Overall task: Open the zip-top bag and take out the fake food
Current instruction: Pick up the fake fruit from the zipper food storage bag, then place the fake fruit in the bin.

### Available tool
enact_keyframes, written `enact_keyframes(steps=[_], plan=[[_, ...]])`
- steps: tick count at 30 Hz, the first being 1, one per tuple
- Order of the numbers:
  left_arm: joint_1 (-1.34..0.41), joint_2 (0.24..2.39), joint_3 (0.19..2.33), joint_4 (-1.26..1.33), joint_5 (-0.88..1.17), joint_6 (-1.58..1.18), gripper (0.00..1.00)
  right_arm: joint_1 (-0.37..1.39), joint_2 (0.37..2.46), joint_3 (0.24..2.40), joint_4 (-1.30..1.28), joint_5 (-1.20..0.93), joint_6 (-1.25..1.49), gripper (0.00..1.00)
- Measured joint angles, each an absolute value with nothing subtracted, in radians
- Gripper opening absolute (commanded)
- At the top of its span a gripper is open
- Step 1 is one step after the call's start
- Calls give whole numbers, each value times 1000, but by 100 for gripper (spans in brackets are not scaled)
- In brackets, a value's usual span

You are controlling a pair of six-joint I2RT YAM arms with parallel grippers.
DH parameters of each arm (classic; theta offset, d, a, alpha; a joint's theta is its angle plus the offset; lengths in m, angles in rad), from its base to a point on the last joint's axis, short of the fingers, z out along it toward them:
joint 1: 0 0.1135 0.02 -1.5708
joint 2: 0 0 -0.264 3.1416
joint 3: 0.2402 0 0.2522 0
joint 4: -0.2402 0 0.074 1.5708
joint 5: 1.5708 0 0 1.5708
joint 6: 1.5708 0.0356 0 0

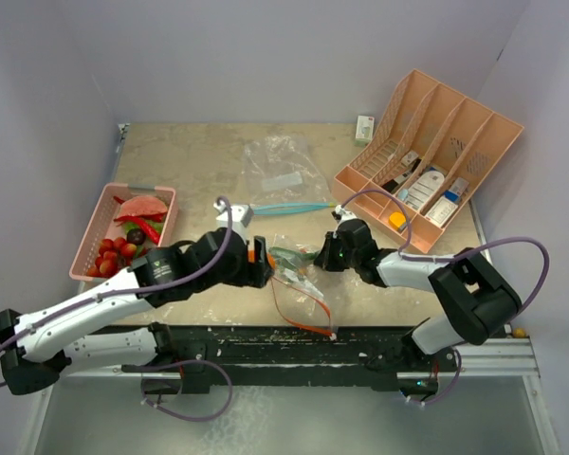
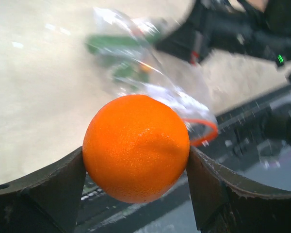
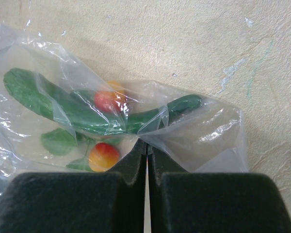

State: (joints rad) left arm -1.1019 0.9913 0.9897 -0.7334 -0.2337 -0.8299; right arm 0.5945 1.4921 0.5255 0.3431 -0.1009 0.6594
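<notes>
Plain white walls (image 1: 266, 57) on three sides, beige marbled table (image 1: 199, 161). Peach divided organizer (image 1: 455, 133) at back right with bottles and boxes in it; pink basket (image 1: 90, 237) at left holds strawberries (image 1: 109, 258), chili (image 1: 142, 226) and watermelon slice (image 1: 144, 205). Spare clear bag (image 1: 280, 171) lies flat at back centre. The zip-top bag (image 1: 299, 275) sits near the front edge, between the two grippers. Left gripper (image 1: 258, 256) is just left of the bag, fingers part-spread and clamped on the orange (image 2: 136, 145), which is outside the bag. Right gripper (image 3: 146, 160) is on the bag's right end, fingers nearly together and pinching the film. Green leaf (image 3: 77, 114) and small red-yellow fruits (image 3: 104, 156) are inside the bag, just ahead of its tips.
</notes>
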Motion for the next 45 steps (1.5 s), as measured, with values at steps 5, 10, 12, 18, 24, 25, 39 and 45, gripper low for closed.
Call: enact_keyframes(steps=[5, 10, 12, 18, 24, 25, 39, 45], plan=[[-1007, 987, 1099, -889, -453, -827, 60, 595, 1491, 525, 342, -101, 653, 0], [-846, 1053, 1216, -1017, -660, -794, 58, 595, 1483, 521, 337, -100, 645, 0], [-778, 1059, 1216, -1023, -722, -773, 58, 595, 1481, 521, 335, -100, 644, 0], [-519, 1018, 1143, -908, -741, -657, 63, 594, 1479, 521, 330, -100, 640, 0], [-93, 1105, 1105, -741, -495, -550, 65, 594, 1470, 515, 327, -96, 632, 0], [-30, 1131, 1097, -714, -445, -537, 66, 593, 1465, 510, 328, -96, 630, 0], [428, 1245, 984, -546, -136, -543, 70, 588, 1452, 497, 328, -98, 617, 0], [498, 1229, 950, -518, -88, -602, 72, 588, 1477, 511, 346, -101, 609, 0]])
